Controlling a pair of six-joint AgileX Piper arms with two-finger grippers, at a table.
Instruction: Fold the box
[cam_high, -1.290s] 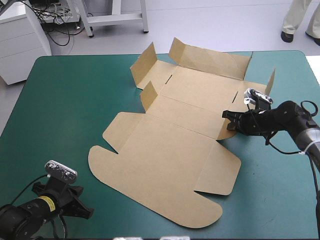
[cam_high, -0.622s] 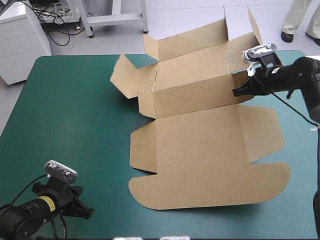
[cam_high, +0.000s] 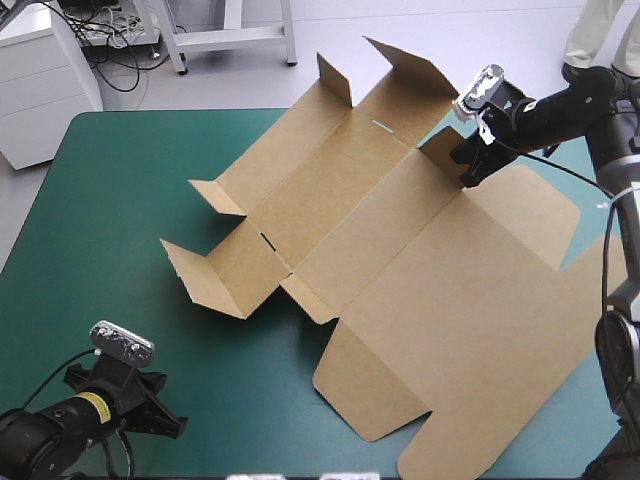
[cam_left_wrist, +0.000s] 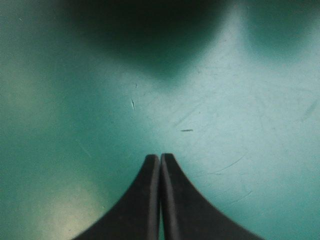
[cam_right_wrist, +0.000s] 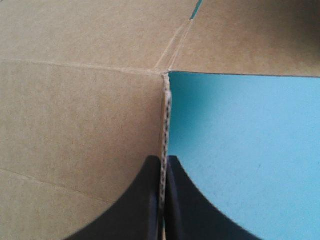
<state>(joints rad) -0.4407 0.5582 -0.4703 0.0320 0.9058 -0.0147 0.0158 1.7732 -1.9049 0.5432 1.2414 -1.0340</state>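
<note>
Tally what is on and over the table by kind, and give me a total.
Brown box: 1
Black grippers: 2, the left gripper shut on nothing, the right gripper clamped on the box's edge
Teal-green table: 1
Total: 4

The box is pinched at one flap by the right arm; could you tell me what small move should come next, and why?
Probably lower the right gripper toward the table's middle, laying the box flat. Its fingers are shut on a flap's edge, the sheet's far end is lifted and reaches past the back edge of the table, and the left gripper sits shut, far off.
</note>
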